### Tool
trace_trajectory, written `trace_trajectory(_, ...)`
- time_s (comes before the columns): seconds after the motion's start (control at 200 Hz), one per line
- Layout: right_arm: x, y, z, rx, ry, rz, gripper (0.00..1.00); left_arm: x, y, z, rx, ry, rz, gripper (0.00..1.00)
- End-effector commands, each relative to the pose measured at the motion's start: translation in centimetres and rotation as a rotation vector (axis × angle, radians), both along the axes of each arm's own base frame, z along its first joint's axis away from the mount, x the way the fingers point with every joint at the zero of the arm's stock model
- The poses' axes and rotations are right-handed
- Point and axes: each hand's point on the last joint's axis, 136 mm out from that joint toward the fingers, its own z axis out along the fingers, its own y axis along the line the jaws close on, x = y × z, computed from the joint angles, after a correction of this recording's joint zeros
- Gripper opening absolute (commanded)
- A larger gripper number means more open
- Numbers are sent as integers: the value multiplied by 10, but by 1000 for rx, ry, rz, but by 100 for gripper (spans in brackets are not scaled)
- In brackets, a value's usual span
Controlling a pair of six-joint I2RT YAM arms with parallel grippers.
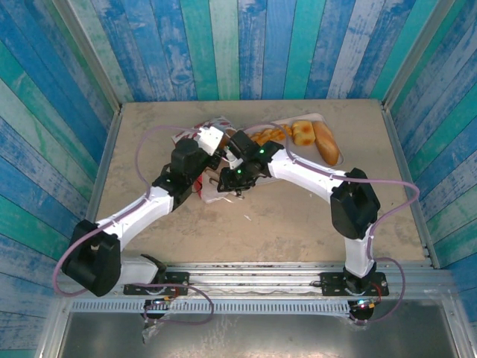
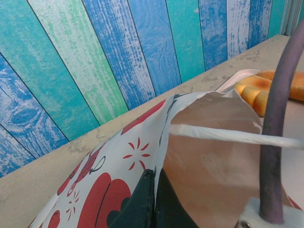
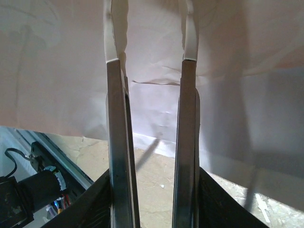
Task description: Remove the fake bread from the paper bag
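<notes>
Left end effector [image 2: 154,176] pinches shut on the rim of the paper bag [image 2: 114,161], which is tipped over mid-tabletop [image 1: 298,224]. Right end effector [image 3: 152,190] grips metal tongs [image 3: 116,142], their arms narrowly parted and their white tips against the bag's paper. Bread [image 1: 302,133] lies on a white tray [image 1: 317,117] at 2 o'clock from the bag.
</notes>
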Motion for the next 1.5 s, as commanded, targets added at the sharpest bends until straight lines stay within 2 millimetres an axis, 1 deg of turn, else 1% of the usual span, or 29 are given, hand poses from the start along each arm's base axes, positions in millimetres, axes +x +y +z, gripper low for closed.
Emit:
trace_trajectory(0.0, 13, 0, 15, 1, -64, -20, 42, -9, 1, 29, -29, -68, -15, 0)
trace_trajectory(0.165, 15, 7, 14, 16, -58, -5, 44, -5, -2, 27, -32, -52, -19, 0)
trace_trajectory(0.336, 16, 17, 12, 51, -49, 17, 46, -4, -2, 31, -49, -52, -15, 0)
trace_trajectory(0.346, 16, 18, 12, 51, -47, 18, 46, -4, -2, 31, -49, -51, -15, 0)
trace_trajectory(0.351, 15, 18, 11, 50, -45, 18, 46, -2, -3, 25, -42, -38, -15, 0)
trace_trajectory(0.361, 16, 18, 10, 51, -43, 17, 46, -1, -4, 22, -38, -31, -17, 0)
trace_trajectory(0.396, 16, 20, 9, 51, -39, 20, 46, 0, -5, 21, -39, -28, -17, 0)
trace_trajectory(0.681, 18, 16, -7, 12, -14, -1, 47, 0, -5, 22, -43, -28, -17, 0)
trace_trajectory(0.907, 8, 20, 1, 58, 19, 45, 46, 2, -3, 23, -47, -30, 1, 0)
trace_trajectory(1.012, 4, 15, 1, 60, 43, 56, 46, 3, -3, 24, -48, -29, -1, 0)
trace_trajectory(1.142, 8, 2, -2, 13, 38, 38, 47, 1, -4, 25, -51, -30, -5, 0)
trace_trajectory(1.227, 10, -2, -2, -3, 30, 30, 47, 1, -3, 24, -51, -28, -6, 0)
trace_trajectory(1.312, 9, -1, 0, -2, 30, 36, 48, 1, -3, 25, -50, -28, -4, 0)
trace_trajectory(1.493, 5, 1, -6, -6, 53, 64, 48, 4, -4, 25, -50, -25, -1, 0)
